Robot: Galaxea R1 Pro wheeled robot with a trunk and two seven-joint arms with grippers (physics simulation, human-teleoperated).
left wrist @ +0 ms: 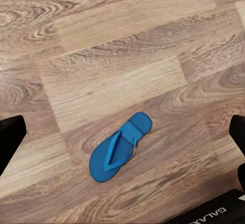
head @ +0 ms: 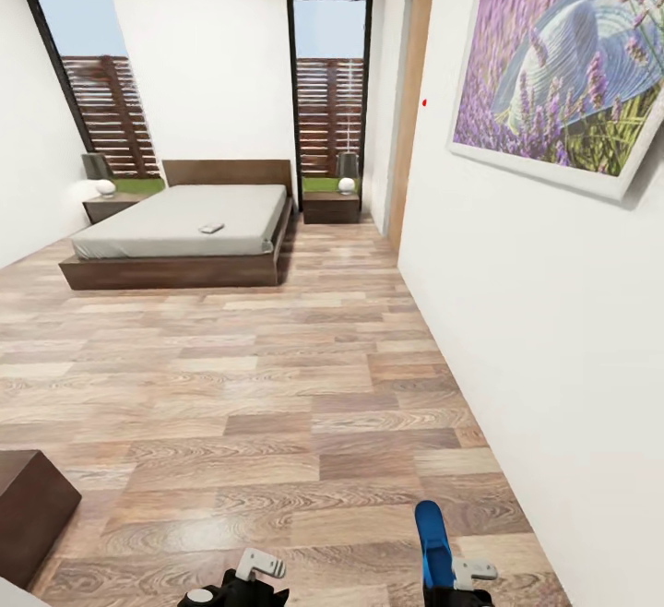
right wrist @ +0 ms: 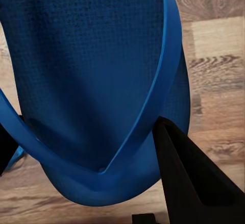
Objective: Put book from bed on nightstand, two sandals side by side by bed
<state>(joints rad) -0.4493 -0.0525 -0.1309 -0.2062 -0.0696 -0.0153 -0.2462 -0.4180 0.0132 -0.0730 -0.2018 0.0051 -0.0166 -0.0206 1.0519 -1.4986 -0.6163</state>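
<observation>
Sandals: my right claw (right wrist: 87, 147) clamps one bright blue sandal (right wrist: 92, 71), heel cut off; my left claw (left wrist: 122, 132) gapes wide.

Home bedroom: low bed (head: 175, 236) at 11 o'clock, nightstand (head: 331, 207) with lamp (head: 347, 172) at 12, lavender picture (head: 563, 58) at 2.

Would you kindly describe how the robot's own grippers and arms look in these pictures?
In the head view, the left gripper and right gripper have light grey-white finger parts on black bodies. The wrist views show black, wedge-shaped fingers. A black part at the left wrist view's edge carries white "GALAXEA" lettering.
</observation>
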